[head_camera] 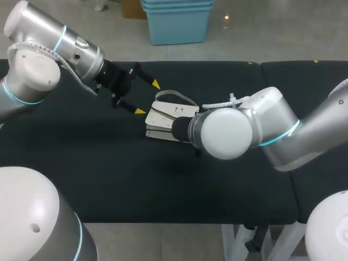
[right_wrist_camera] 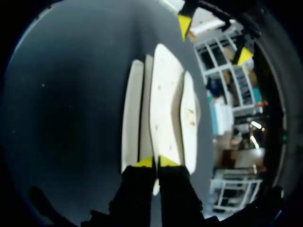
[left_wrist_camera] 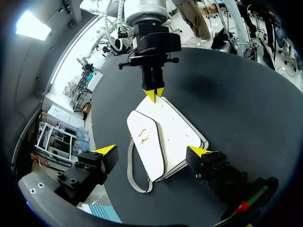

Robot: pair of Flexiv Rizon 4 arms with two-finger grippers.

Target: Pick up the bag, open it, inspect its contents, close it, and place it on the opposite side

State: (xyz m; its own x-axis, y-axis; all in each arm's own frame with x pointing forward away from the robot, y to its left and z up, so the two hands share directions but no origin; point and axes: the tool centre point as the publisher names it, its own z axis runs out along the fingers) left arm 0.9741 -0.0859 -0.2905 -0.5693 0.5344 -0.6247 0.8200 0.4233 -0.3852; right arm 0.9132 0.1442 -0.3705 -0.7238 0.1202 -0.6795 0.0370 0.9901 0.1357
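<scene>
Item: black-topped work table, seen from the robot's side. Nearest across it, the silver-and-white right arm comes in from the right, and its rounded wrist housing hides its own tool from above. The right gripper has its two yellow tips drawn close together, pinched on the near edge of the bag with a sliver of white material between them. Item: small white flat handbag with dark trim, at about the middle of the table, lying on its side with the flap face up. Its long axis runs straight ahead from the right gripper towards the left one, roughly across the table from right to left. One short end is held in the right gripper and the other points at the left gripper. A small gold clasp sits on the upturned flap. A thin grey strap loops loose on the table along the bag's far side. Farthest, the left arm enters from the far left corner. The left gripper has its fingers spread wide at the bag's free end, one yellow tip to either side of that end; whether either tip touches the bag cannot be told.
</scene>
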